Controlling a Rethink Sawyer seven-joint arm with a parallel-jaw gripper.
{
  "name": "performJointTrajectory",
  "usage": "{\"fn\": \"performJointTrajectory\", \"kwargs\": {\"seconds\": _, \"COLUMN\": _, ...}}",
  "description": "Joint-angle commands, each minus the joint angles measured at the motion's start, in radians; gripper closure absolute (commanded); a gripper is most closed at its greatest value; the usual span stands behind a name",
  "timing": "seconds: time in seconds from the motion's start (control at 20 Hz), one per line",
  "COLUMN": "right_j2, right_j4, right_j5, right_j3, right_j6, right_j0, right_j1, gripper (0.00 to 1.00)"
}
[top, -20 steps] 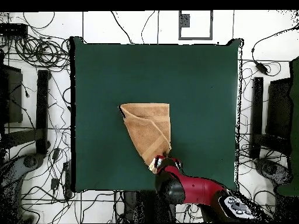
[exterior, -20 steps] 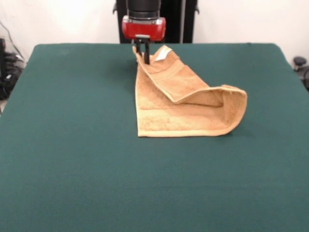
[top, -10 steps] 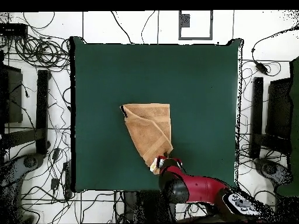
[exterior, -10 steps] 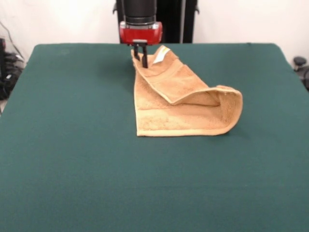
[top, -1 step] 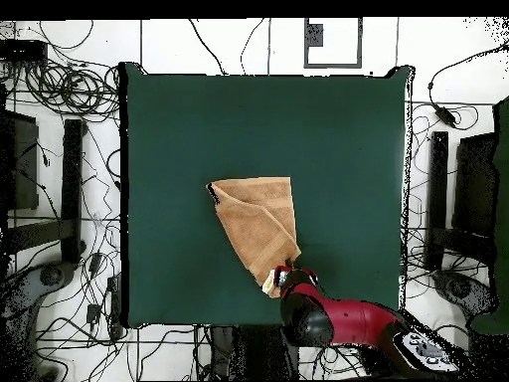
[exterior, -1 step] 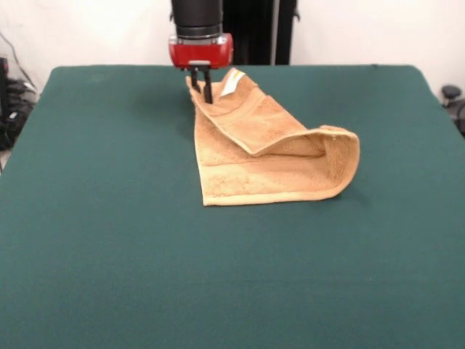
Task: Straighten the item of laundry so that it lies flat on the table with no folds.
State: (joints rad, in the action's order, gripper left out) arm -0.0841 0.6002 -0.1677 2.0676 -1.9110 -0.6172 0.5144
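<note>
A red and black gripper (exterior, -1 step: 201,89) has its fingers clamped on one corner of an orange-tan towel (exterior, -1 step: 269,156). The towel lies folded over itself on a green table (exterior, -1 step: 109,233), a white tag (exterior, -1 step: 229,84) beside the pinched corner.

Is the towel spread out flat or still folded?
Folded. The towel lies doubled over itself on the table, one side curling up in a raised loop, with the pincer at its far corner.

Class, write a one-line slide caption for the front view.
Gripper shut on the corner of a folded towel near its white tag, on the green table.
</note>
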Motion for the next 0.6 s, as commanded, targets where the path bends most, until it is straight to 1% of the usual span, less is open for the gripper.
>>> {"fn": "performJointTrajectory", "kwargs": {"seconds": 0.05, "right_j2": -0.133, "right_j4": 0.057, "right_j5": 0.121, "right_j3": -0.178, "right_j6": 0.013, "right_j0": -0.013, "right_j1": -0.097, "gripper": 1.0}}
{"fn": "performJointTrajectory", "kwargs": {"seconds": 0.6, "right_j2": -0.159, "right_j4": 0.1, "right_j5": 0.149, "right_j3": -0.208, "right_j6": 0.013, "right_j0": -0.04, "right_j1": -0.112, "gripper": 1.0}}
